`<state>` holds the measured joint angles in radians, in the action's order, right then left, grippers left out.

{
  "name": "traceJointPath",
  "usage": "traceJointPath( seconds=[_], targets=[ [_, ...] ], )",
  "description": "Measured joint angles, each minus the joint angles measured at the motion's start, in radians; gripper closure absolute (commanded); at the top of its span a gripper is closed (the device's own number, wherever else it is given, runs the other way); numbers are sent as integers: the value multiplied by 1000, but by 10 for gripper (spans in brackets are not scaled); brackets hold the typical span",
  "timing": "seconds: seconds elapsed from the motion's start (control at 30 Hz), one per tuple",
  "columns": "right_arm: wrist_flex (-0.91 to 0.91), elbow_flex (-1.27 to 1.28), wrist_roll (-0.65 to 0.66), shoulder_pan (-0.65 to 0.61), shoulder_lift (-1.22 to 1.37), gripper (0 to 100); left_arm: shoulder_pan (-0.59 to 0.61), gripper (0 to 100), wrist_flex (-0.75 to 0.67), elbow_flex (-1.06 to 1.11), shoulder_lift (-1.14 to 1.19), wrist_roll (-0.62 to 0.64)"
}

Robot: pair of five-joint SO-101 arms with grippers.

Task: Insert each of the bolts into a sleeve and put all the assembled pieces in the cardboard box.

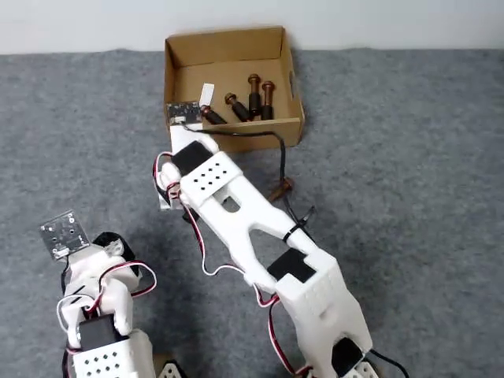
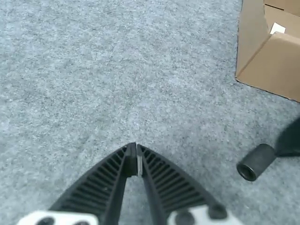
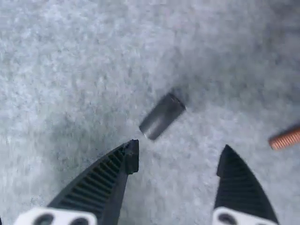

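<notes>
A black sleeve (image 3: 161,116) lies on the grey carpet just beyond my right gripper (image 3: 181,154), which is open with nothing between its fingers. A copper bolt (image 3: 284,138) lies a little to one side of it, and the same bolt (image 1: 281,189) rests beside the right arm (image 1: 236,205), below the cardboard box (image 1: 228,45). Several assembled pieces (image 1: 253,98) lie inside the box. My left gripper (image 2: 136,155) is shut on nothing, low over bare carpet. The sleeve (image 2: 255,161) lies off to its side, with the box corner (image 2: 265,61) beyond.
The left arm (image 1: 102,291) sits at the near left corner of the carpet. A white slip (image 1: 206,94) lies in the box. A black cable (image 1: 279,153) runs from the right wrist past the box front. Bare carpet spreads to the right and the far left.
</notes>
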<state>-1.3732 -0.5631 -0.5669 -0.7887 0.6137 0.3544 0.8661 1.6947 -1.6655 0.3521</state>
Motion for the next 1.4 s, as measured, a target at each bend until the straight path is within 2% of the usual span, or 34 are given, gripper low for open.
traceJointPath(
  seconds=[0.27,1.17,1.23,1.33,1.4],
  targets=[
    [140,0,0,0,71,823,0,995,0,0,0,0],
    [83,-2,-38,0,181,829,0,995,0,0,0,0],
    [91,-2,-38,0,183,873,0,995,0,0,0,0],
    [91,-2,-38,6,184,998,0,995,0,0,0,0],
    [89,0,-38,12,184,963,0,995,0,0,0,0]
  ],
)
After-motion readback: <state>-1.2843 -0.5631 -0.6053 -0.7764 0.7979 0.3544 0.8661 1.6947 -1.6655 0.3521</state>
